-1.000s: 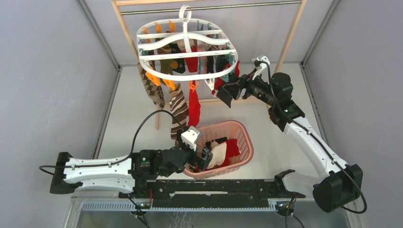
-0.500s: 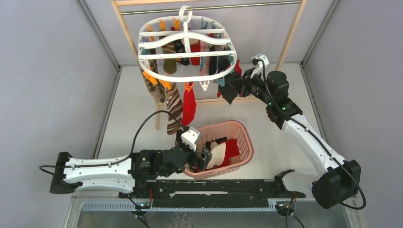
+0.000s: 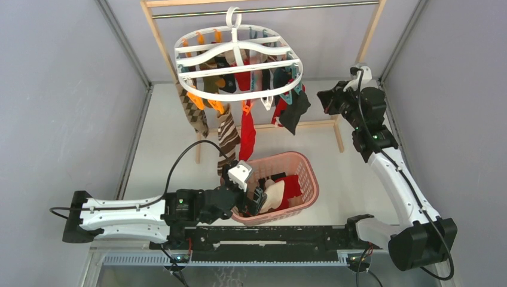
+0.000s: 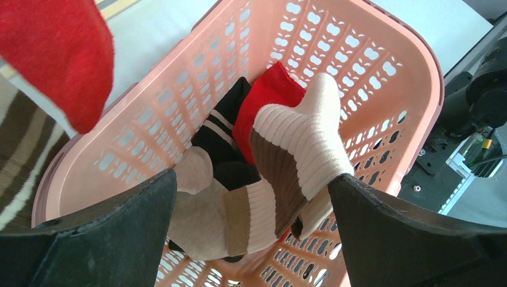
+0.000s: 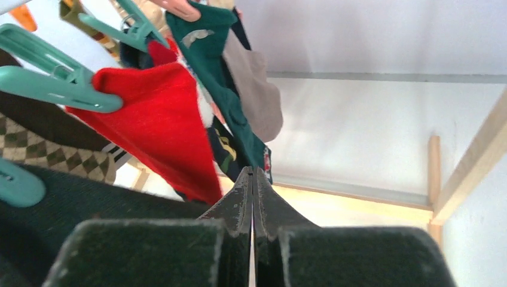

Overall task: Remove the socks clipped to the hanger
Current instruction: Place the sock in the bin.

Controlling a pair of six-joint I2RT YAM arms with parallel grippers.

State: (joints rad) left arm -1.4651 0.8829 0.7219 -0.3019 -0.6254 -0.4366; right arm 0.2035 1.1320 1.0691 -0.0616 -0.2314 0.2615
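The white hanger hangs by its hook from the rail, with several socks clipped under it: an argyle one, a brown striped one, a red one and a black one. My right gripper is shut on nothing, a little to the right of the black sock. In the right wrist view its shut jaws point at a red sock held by a teal clip and at a green sock. My left gripper stands open over the basket, nothing between its fingers.
The pink lattice basket sits in front of the left arm and holds a cream-and-brown sock, a red sock and a black one. The wooden rail frame stands behind the hanger, its low crossbar beside the right gripper.
My right gripper has shut and drawn back to the right, away from the hanger. The black sock stays clipped and hanging. The hanger has swung a little. The left arm has not moved.
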